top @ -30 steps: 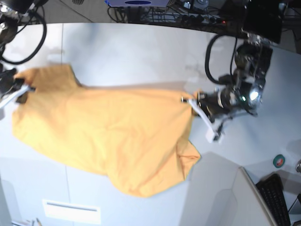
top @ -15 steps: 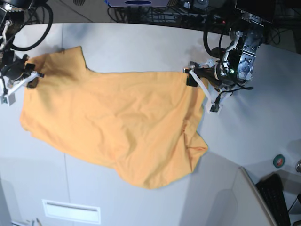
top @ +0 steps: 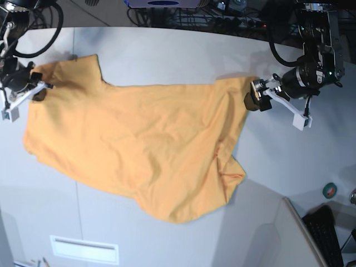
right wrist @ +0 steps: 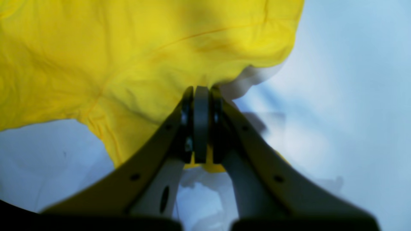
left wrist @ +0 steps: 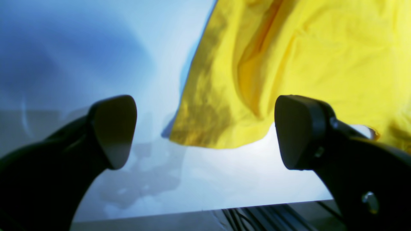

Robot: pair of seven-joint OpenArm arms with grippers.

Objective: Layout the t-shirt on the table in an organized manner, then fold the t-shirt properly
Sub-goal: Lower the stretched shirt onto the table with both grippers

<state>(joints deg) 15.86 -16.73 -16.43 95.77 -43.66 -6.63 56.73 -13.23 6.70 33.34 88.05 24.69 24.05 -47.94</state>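
pale grey-white table [top: 167, 61] fills most of the base view, with a thin dark seam line [top: 77, 194] down its near-left part and cables and dark equipment along the far edge. black keyboard [top: 328, 236] sits at the near-right corner, a small green round thing [top: 330, 190] just beyond it.

the t-shirt [top: 133, 150] lies spread across the middle of the table, light orange, mostly flat but rumpled. its right side bunches into folds that run down to a loose flap [top: 231, 172]. a sleeve [top: 78, 72] points toward the far left.

right gripper [top: 30, 94], at the left of the base view, is clamped on the shirt's left edge. right wrist view: fingers pressed together with yellow-looking cloth [right wrist: 135, 64] pinched between them.

left gripper [top: 276, 100], at the right of the base view, sits just off the shirt's far-right corner [top: 239, 83]. left wrist view: dark pads [left wrist: 114, 128] well apart, nothing between them. the cloth edge [left wrist: 221, 138] lies on the table beyond the pads, apart from them.
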